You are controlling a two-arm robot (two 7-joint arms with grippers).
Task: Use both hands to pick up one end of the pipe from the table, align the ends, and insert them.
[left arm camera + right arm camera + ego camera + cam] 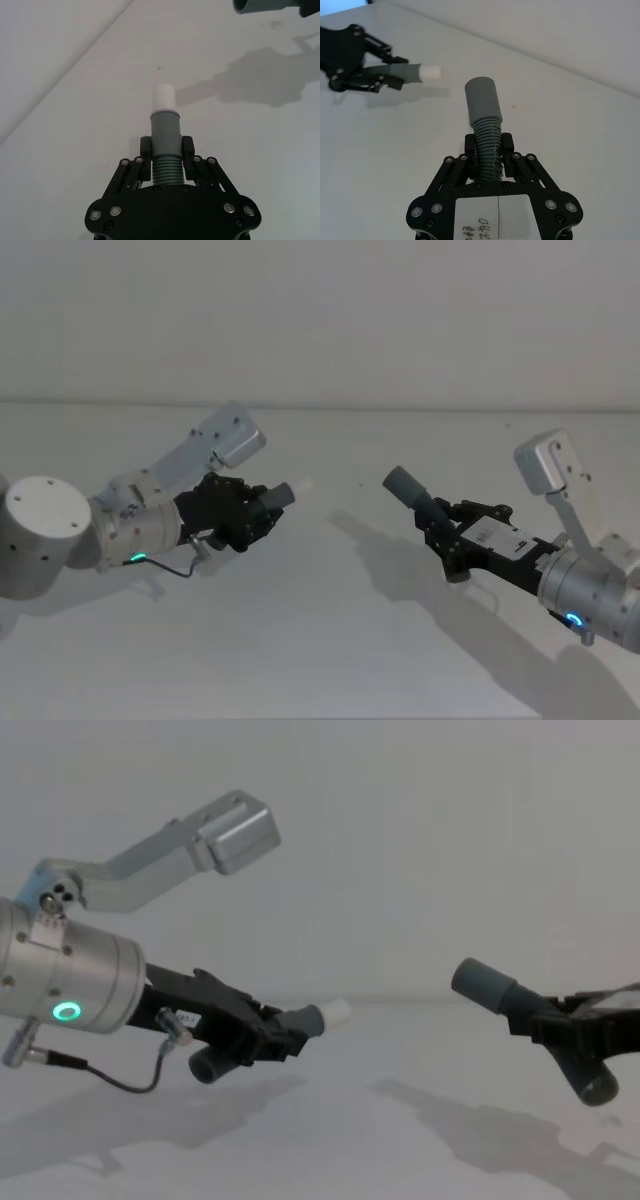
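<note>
Over the white worktop (320,650), the head view shows the left tool (262,510) pinching the white-tipped pipe piece (285,493), well apart from the right tool (440,520) pinching the wide-cuffed piece (405,485). Wrist views: fingers (187,146) clamp the ribbed parts. Chest view: both held aloft.

Left gripper (262,512) hangs over the left half of the worktop (320,650), fingers (145,149) pressed on either side of the first pipe piece (276,500). Its narrow end (300,485) points toward the right edge. Right gripper (441,519) is over the right half, fingers clamping the second pipe piece (427,504), wide end (402,483) toward the left edge. I note the ends facing each other, well apart, above the worktop.
</note>
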